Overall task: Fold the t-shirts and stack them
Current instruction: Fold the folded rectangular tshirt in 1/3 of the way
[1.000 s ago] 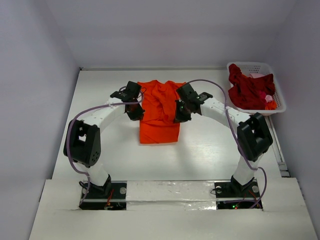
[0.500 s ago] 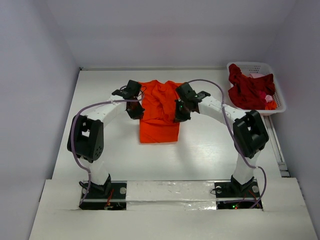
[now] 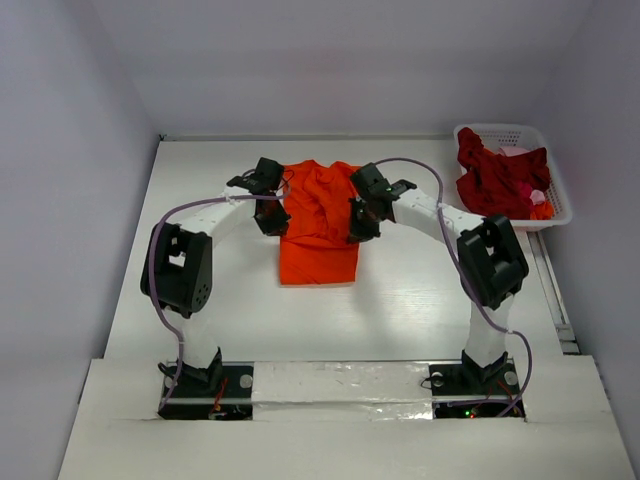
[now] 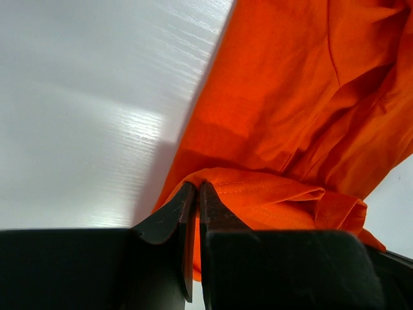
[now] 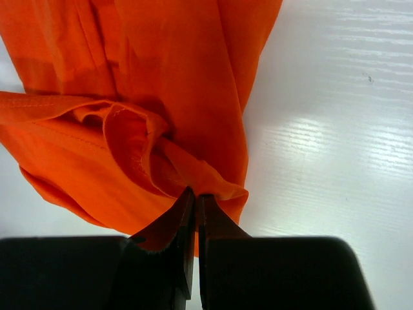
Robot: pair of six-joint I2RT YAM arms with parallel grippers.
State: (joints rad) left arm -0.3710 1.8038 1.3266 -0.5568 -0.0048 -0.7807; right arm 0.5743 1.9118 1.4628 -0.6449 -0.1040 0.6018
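both grippers are clamped on the orange t-shirt [image 3: 318, 245]: left gripper [image 4: 195, 188] pinches a bunched hem on its left edge, right gripper [image 5: 195, 194] does the same on its right edge. the shirt lies mid-table [image 3: 410, 310], toward the far edge, and looks already narrowed to a strip. you're mid-fold, i'd say: cross fold not done, nothing stacked. the dark red t-shirts [image 3: 495, 178] are heaped in the basket [image 3: 498, 127] at the far right corner, so most of the task is left.
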